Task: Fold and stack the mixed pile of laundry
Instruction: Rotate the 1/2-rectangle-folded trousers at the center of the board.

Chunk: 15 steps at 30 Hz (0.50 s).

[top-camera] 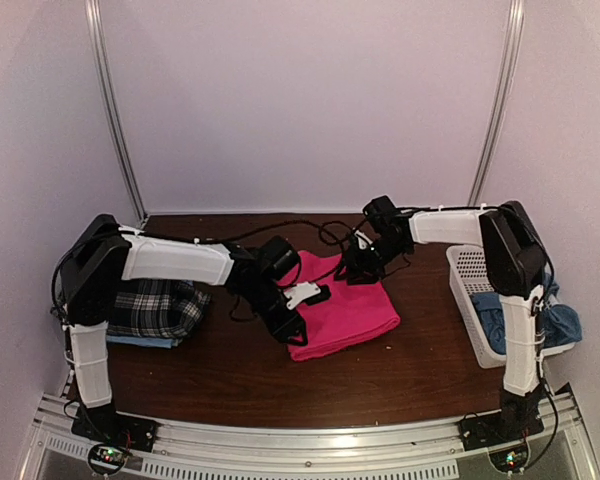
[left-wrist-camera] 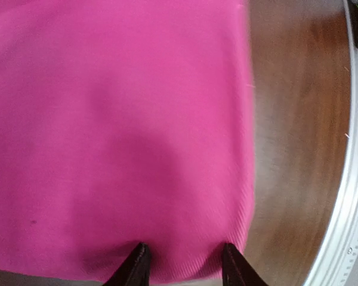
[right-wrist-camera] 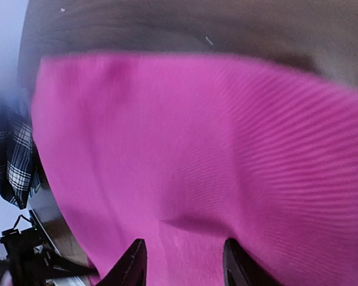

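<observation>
Reaching over: both my arms bend inward across the dark brown wooden desk to the folded hot-pink trousers, which lie flat about mid-desk.
Left hand: my left hand is at the trousers' left edge. Its two black fingers stand part-way apart, tips down on the pink cloth close to its border. The cloth lies flat across the gap and nothing is clamped.
Right hand: my right hand is at the trousers' far edge, fingers also part-way apart. A shallow crease in the cloth runs toward the gap, and I cannot tell whether they nip it.
Black-and-white plaid shirt: the black-and-white plaid shirt lies folded well to the left of the trousers, partly under my left arm.
Light blue shirt: the light blue shirt sits under the plaid one, left of the trousers, with only a strip showing at the near edge.
White plastic lattice basket: the white plastic lattice basket stands to the right of the trousers, apart from them.
Duller blue cloth: the duller blue cloth is crumpled in the basket, with one part hanging over the wall farthest from the trousers.
Silver metal rail: the silver metal rail runs along the desk's edge on the near side of the trousers.
</observation>
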Tool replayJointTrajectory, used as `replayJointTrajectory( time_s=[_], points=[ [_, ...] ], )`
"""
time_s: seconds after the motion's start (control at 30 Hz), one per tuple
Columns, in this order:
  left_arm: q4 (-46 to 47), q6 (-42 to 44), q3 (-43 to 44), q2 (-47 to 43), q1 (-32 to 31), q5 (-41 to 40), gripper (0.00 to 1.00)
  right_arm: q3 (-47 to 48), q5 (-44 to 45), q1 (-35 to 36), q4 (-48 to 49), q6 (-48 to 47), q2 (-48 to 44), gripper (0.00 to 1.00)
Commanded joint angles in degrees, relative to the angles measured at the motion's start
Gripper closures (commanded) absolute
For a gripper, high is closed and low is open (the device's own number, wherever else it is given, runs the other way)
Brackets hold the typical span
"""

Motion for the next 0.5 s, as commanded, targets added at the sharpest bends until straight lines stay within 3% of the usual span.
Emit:
replayJointTrajectory(
  time_s=[0.0, 0.1, 0.2, 0.47],
  points=[
    [-0.6, 0.37, -5.19, -6.48, -5.32, 1.18, 0.57, 16.62, -0.68, 2.67, -6.92, -12.85, 6.74, 0.52],
    [3.73, -4.33, -7.94, -14.58, 0.61, 4.19, 0.47, 22.49, -3.46, 3.31, -8.44, -15.75, 5.47, 0.5],
    [8.09, -9.61, -6.68, -17.49, 8.68, 8.24, 0.38, 16.06, -4.02, 3.37, -3.67, -13.26, -2.69, 0.47],
    [11.5, -15.29, 11.47, -2.68, 14.01, 9.8, 0.38, -7.98, -4.59, 5.02, 2.0, -2.03, -18.91, 0.48]
  ],
)
